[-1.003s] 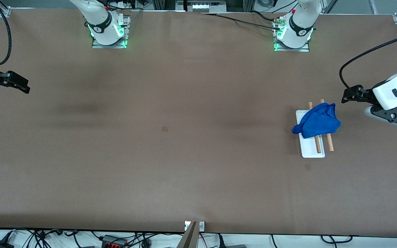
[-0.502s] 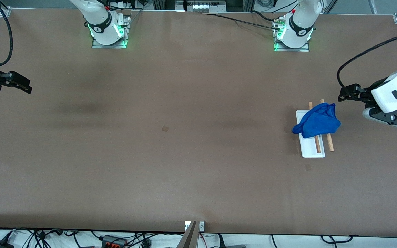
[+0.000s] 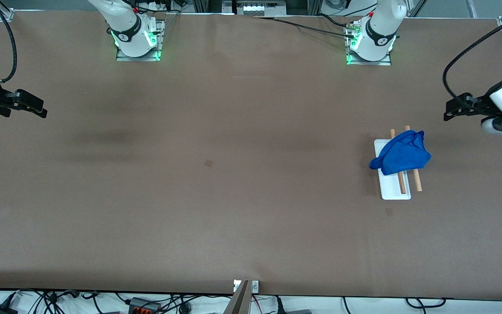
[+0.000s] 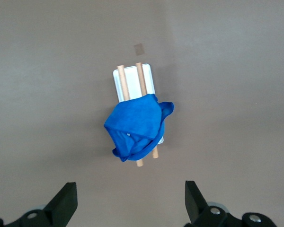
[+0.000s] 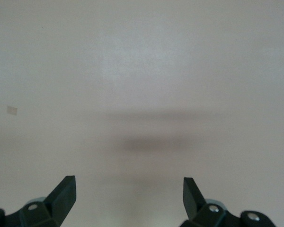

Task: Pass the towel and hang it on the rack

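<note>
Your brown table [image 3: 233,196] carries the rack [image 3: 394,188] toward the left arm's end, the blue towel [image 3: 401,155] bunched over both wooden rods — already hung. The left gripper [image 3: 450,111] hangs over the table near the rack, jaws spread, empty. The right gripper [image 3: 37,110] — also spread and empty — hangs over its own end.

No readable text or labels.

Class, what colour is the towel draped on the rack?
Blue; the towel shows best in the left wrist view.
</note>
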Motion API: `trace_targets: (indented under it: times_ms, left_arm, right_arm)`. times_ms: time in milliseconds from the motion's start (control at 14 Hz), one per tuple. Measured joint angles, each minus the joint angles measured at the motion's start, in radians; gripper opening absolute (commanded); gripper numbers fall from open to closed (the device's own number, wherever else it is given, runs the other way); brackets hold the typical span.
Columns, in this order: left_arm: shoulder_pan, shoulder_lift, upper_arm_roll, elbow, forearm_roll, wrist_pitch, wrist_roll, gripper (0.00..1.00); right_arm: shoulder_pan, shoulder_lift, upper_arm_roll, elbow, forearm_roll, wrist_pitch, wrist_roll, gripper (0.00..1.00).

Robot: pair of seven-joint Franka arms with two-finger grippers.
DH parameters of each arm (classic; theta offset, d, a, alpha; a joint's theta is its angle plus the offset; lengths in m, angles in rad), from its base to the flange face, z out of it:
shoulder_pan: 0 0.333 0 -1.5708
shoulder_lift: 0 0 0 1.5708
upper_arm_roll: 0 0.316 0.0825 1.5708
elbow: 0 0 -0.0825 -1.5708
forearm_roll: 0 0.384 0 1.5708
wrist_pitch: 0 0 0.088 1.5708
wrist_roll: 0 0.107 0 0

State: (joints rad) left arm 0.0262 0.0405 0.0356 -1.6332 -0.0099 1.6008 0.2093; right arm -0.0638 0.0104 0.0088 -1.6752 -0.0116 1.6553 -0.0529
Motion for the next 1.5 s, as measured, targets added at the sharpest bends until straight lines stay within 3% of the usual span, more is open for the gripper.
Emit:
trace_targets:
  times_ms: [860,1147,1505]
  left_arm:
    - [-0.007,-0.015,0.007,-0.039,-0.063,0.013,-0.137,1.0]
    - [-0.007,-0.03,-0.007,-0.036,-0.091,-0.02,-0.333,1.0]
    - [-0.007,-0.031,-0.023,-0.021,-0.078,-0.023,-0.375,1.0]
  right_arm:
    - [-0.001,-0.02,-0.001,-0.004,-0.003,0.019,-0.002,1.0]
    - [-0.001,-0.02,-0.001,-0.004,-0.003,0.024,-0.002,1.0]
    - [-0.001,-0.02,0.0,-0.004,-0.003,0.026,-0.002,1.0]
